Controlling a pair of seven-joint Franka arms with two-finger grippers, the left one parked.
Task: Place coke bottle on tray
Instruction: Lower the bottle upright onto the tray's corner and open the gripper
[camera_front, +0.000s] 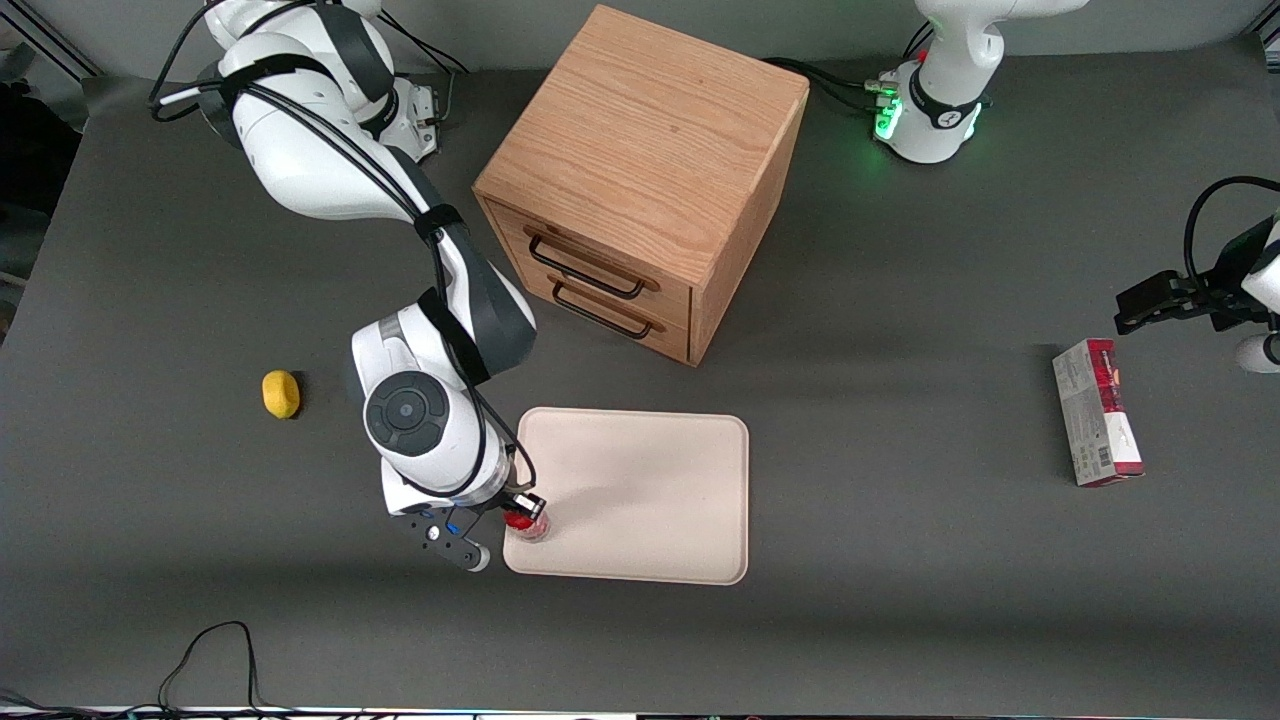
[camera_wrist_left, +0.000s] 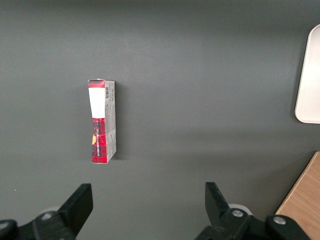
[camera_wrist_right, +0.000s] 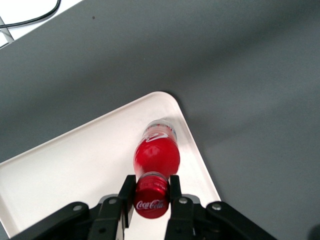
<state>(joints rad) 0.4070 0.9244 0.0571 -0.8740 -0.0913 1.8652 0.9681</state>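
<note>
my arm (camera_front: 330, 160) is glossy white, built of rounded shells with dark grey bands at the joints. black cables run along the outside of it, strapped down with black ties near the elbow. my wrist housing (camera_front: 408, 412) carries a round dark grey cap with a small disc at its centre. below it sits a white hand block with a grey bracket, dotted with small screws and a spot of blue. my gripper (camera_wrist_right: 151, 194) is matte black plastic, with two slim, flat-faced fingers (camera_wrist_right: 127, 192) on angular black mounts. silver screw heads show on each mount. my base is white too, with cables plugged in.
</note>
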